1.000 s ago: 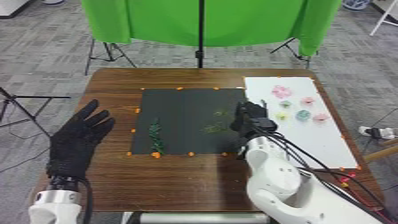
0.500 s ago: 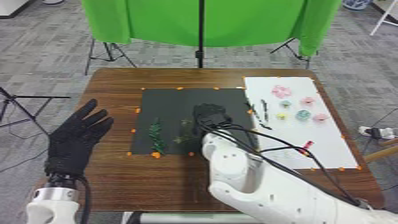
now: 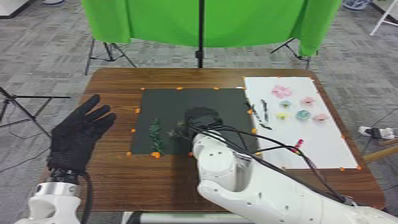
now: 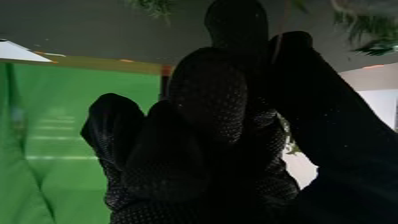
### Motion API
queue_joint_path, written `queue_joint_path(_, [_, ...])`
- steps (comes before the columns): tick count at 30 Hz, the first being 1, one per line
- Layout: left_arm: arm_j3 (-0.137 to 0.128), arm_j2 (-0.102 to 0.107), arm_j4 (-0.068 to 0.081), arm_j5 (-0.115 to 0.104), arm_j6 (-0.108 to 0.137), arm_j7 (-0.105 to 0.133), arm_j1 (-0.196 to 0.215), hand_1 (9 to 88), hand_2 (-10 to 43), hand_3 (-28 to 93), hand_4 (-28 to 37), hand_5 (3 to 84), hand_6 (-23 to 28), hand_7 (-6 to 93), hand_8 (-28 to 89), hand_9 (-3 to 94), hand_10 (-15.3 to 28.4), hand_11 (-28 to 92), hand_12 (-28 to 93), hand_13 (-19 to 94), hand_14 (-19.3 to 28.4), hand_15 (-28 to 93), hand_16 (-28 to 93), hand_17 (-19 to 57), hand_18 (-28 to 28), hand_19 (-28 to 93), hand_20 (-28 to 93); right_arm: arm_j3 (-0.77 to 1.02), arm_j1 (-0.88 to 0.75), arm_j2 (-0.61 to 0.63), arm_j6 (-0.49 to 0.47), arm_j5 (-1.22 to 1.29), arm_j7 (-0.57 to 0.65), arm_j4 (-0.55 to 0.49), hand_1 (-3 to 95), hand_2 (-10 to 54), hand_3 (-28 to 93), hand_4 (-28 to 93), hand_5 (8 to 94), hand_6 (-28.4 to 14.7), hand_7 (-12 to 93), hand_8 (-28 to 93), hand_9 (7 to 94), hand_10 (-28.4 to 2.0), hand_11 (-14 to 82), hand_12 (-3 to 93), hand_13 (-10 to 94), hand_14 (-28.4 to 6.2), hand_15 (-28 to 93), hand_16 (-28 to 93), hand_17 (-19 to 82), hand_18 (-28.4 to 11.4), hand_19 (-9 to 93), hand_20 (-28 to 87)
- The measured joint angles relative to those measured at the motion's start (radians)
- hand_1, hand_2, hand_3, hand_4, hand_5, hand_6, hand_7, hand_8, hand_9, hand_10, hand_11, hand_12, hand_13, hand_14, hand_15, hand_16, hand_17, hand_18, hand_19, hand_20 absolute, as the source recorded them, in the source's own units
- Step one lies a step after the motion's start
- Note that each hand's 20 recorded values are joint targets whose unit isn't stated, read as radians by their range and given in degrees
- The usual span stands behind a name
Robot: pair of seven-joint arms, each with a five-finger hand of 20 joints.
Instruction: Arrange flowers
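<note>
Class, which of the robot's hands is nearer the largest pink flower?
Right. The right hand is over the dark mat, left of the pink flower; the left hand is farther left, at the table's left edge.

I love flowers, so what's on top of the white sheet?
On the white sheet lie pink, blue and yellow flowers, dark sticks and something red. Black cables cover narrow strips; I can't see beneath.

A lab: white robot arms point(image 3: 218, 162), green backdrop point(image 3: 213, 25), black tripod point(image 3: 200, 54)
</note>
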Motion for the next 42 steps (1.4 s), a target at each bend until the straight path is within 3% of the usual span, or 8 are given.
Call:
queue_joint_path(11, [0.006,0.000,0.004,0.002,-0.006,-0.006,-0.009,25.7,5.2,81,-21.4,39.5,10.2,13.8,-10,36.7,20.4,25,11,27,27.8,51,-8,-8.2,25.6,55,6,-0.036,0.001,-0.005,0.015,0.002,0.018,0.017,36.8,-1.4,72,-25,93.7,1.1,33,-16,93.7,-13.1,54.2,18.4,85,-12.7,83,21,47,-28.4,93,63])
queue_joint_path(19, [0.014,0.000,0.007,0.002,-0.009,-0.008,-0.014,25.6,5.2,81,-21.3,39.6,10.3,13.7,-10,36.7,20.5,25,11,27,27.8,51,-8,-8.3,25.7,55,6,-0.040,0.000,-0.008,0.046,0.001,0.022,0.028,34.0,2.0,70,-26,93.7,1.1,30,-16,93.7,-12.9,51.4,16.2,85,-12.3,82,20,47,-28.4,93,62])
queue_joint_path(25, [0.018,0.004,0.007,0.001,-0.008,0.002,-0.008,25.5,5.3,81,-21.3,39.8,10.4,13.7,-10,36.7,20.5,25,11,27,27.8,51,-8,-8.3,25.6,55,6,-0.033,-0.006,-0.007,0.083,-0.027,0.027,0.024,33.0,1.9,70,-26,93.7,1.0,33,-16,93.7,-12.7,53.1,15.2,86,-12.0,82,20,48,-28.4,93,62])
queue_joint_path(28, [0.016,0.005,0.005,0.000,-0.007,0.013,0.004,25.6,5.3,81,-21.3,39.8,10.4,13.7,-10,36.7,20.6,25,11,27,27.8,51,-8,-8.3,25.6,55,6,-0.003,-0.023,0.000,0.137,-0.038,0.023,0.001,32.2,1.9,71,-26,93.7,0.8,32,-17,93.7,-12.5,53.0,15.3,86,-12.1,82,20,48,-28.4,93,62])
queue_joint_path(30, [0.016,0.005,0.005,0.000,-0.007,0.019,0.011,25.7,5.3,81,-21.4,39.8,10.4,13.7,-10,36.7,20.6,25,11,27,27.7,51,-8,-8.3,25.6,55,6,0.026,-0.038,0.011,0.183,-0.040,0.024,-0.029,31.8,1.6,71,-25,93.7,0.2,25,-15,93.7,-12.1,47.4,17.5,83,-12.1,82,20,46,-28.4,93,61])
queue_joint_path(32, [0.015,0.005,0.005,-0.001,-0.006,0.023,0.015,25.6,5.3,81,-21.4,39.8,10.5,13.6,-10,36.8,20.6,25,11,27,27.8,51,-8,-8.3,25.6,55,6,0.056,-0.051,0.030,0.224,-0.040,0.028,-0.068,31.8,0.2,72,-24,90.3,-1.5,16,-12,90.7,-13.5,40.0,19.0,79,-13.0,79,18,41,-28.4,93,52])
queue_joint_path(36, [0.009,0.005,0.005,-0.001,-0.005,0.024,0.017,25.6,5.3,81,-21.4,39.9,10.5,13.5,-10,36.8,20.7,25,11,27,27.8,51,-8,-8.3,25.6,55,6,0.106,-0.061,0.090,0.308,-0.036,0.064,-0.135,35.5,-4.8,74,-24,82.5,-2.5,14,-11,83.9,-15.4,35.5,18.2,73,-14.4,74,15,33,-28.4,91,36])
queue_joint_path(42, [0.008,0.005,0.005,-0.002,-0.005,0.026,0.017,25.6,5.4,81,-21.5,39.9,10.5,13.5,-10,36.9,20.7,25,11,27,27.8,51,-8,-8.3,25.6,55,6,0.181,-0.068,0.219,0.569,0.018,0.152,-0.145,36.1,-7.1,76,-24,71.3,-4.6,13,-11,74.1,-17.9,37.0,17.1,66,-15.6,76,14,29,-28.4,90,35])
